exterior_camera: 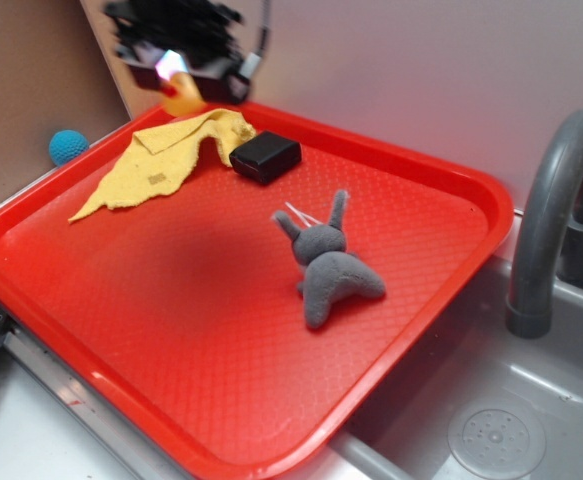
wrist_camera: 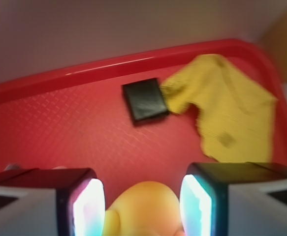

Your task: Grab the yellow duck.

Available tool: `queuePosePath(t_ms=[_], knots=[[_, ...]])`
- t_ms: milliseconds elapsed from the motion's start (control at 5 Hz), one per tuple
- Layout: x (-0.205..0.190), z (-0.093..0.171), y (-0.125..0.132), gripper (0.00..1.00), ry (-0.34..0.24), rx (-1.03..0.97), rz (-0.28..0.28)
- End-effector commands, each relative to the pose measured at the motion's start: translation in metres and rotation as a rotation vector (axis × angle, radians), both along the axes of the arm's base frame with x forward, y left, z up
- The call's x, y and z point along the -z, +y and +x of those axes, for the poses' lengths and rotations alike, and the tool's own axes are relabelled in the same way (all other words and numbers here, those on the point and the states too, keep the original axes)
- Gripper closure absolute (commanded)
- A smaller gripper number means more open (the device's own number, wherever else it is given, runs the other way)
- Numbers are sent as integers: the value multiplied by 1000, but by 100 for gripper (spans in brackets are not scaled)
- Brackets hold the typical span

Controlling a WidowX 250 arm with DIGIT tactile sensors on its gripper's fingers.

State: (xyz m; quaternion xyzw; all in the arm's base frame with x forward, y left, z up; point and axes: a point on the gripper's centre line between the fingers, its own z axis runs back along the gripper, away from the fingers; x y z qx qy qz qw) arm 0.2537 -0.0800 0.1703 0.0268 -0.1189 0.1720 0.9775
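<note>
The yellow duck (exterior_camera: 182, 97) hangs in the air over the back left corner of the red tray (exterior_camera: 493, 212), held between the lit fingers of my gripper (exterior_camera: 176, 72). In the wrist view the duck (wrist_camera: 142, 211) fills the gap between the two fingers (wrist_camera: 88, 209), and both pads press against its sides. My gripper (wrist_camera: 142, 204) is shut on it. The duck's lower body is cut off by the bottom edge of the wrist view, and the red tray floor (wrist_camera: 84, 128) lies well below it.
A yellow cloth (exterior_camera: 161, 165) and a black box (exterior_camera: 265, 157) lie at the tray's back. A grey plush toy (exterior_camera: 329, 265) lies near the middle. A blue ball (exterior_camera: 68, 146) sits left of the tray. A grey faucet (exterior_camera: 556, 220) and sink drain (exterior_camera: 496, 435) are on the right.
</note>
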Motion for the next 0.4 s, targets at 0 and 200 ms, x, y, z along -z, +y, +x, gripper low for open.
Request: queuePosePath(t_ms=[0, 200], knots=[[-108, -68, 7, 100, -123, -91, 34], [-101, -73, 19, 100, -133, -105, -72]])
